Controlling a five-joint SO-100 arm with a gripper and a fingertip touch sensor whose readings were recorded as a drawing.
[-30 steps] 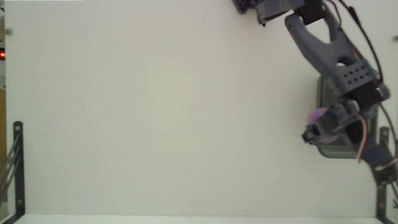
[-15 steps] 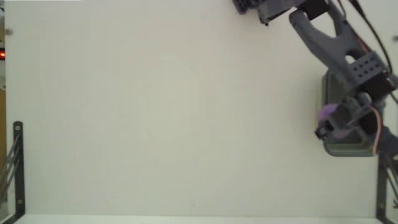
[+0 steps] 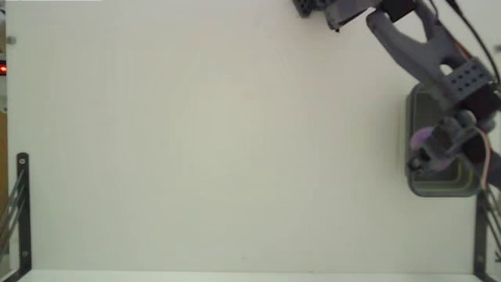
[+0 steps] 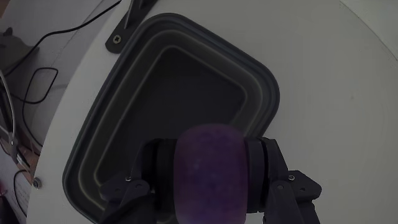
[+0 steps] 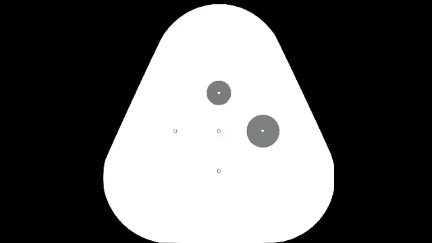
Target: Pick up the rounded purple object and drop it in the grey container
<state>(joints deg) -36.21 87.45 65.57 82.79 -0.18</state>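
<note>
The rounded purple object [image 4: 210, 171] fills the bottom of the wrist view, squeezed between the two dark fingers of my gripper [image 4: 209, 167], which is shut on it. It hangs above the near side of the grey container [image 4: 112, 118], whose hollow inside looks bare. In the fixed view the purple object [image 3: 420, 139] shows as a small violet patch at the gripper [image 3: 427, 149], over the left part of the grey container [image 3: 458, 185] at the table's right side. The arm covers most of the container there.
A black bracket [image 4: 127, 25] and cables [image 4: 43, 74] lie beyond the container, off the table's curved edge. In the fixed view black metal frames stand at the lower left [image 3: 22, 211] and lower right [image 3: 479, 235]. The white tabletop [image 3: 219, 141] spreads left.
The arm has carried the purple object to the right, from above the container's left rim to over its inside. The gripper has stayed shut on it.
</note>
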